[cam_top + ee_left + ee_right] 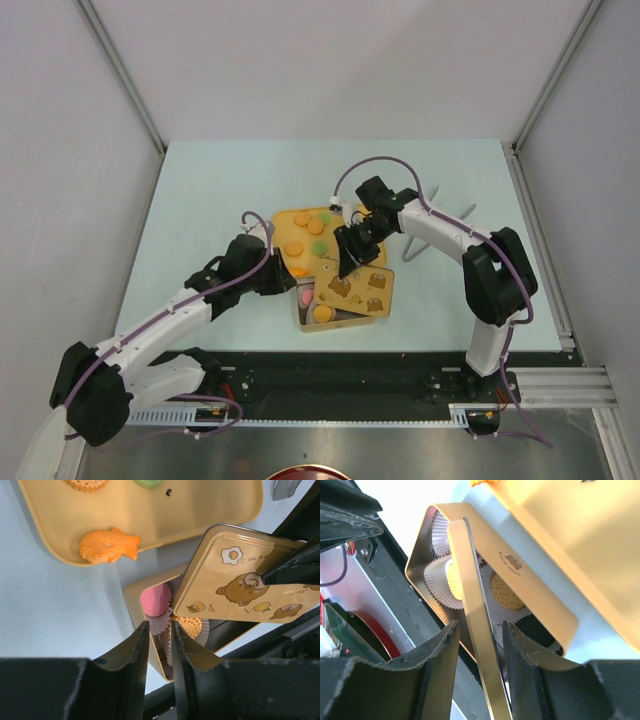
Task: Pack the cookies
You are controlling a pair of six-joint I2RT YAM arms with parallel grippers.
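Observation:
A gold tin (303, 318) sits in front of a yellow tray (285, 218). White paper cups in the tin hold a pink cookie (156, 599) and an orange cookie (190, 625). The bear-print lid (250, 580) lies tilted over the tin's right part. My right gripper (479, 630) is open, with the lid's rim (475, 630) between its fingers and gaps on both sides. My left gripper (159, 630) hovers at the tin's left wall with its jaws narrowly apart and nothing held. The tray still holds several orange cookies (294, 248), green ones (318, 245) and a fish-shaped orange one (109, 546).
A grey pronged stand (440, 215) lies behind the right arm. A black rail (380, 375) runs along the near table edge. Pale walls close in the table on the left, back and right.

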